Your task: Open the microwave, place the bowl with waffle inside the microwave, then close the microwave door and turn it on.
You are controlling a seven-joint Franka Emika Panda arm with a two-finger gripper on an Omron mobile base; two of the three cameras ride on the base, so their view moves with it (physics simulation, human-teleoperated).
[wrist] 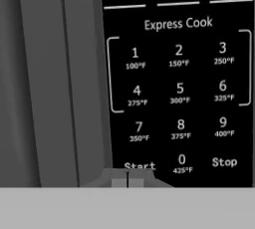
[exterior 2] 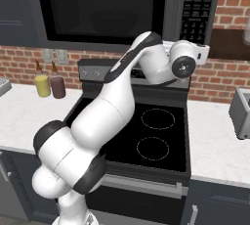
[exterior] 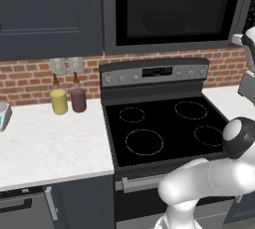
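Observation:
The microwave (exterior: pixel 174 44) hangs above the stove with the microwave door (exterior 2: pixel 97 9) shut. Through its dark glass the bowl (exterior: pixel 164 21) (exterior 2: pixel 114 22) shows faintly inside. The waffle is hidden. The door's vertical grey handle (exterior 2: pixel 172 9) (wrist: pixel 45 73) runs beside the black keypad (exterior 2: pixel 197 4) (wrist: pixel 179 73). My gripper (wrist: pixel 127 178) is shut, with both fingertips pressed together. They sit right at the lower edge of the Start key (wrist: pixel 139 166), close against the keypad. The arm reaches up and right to the panel in the right base view.
A black stove (exterior: pixel 164 123) lies below the microwave. A yellow jar (exterior: pixel 59 101) and a maroon jar (exterior: pixel 78 99) stand on the white counter (exterior: pixel 50 143) at the brick wall. A grey box (exterior 2: pixel 241 111) sits on the right counter.

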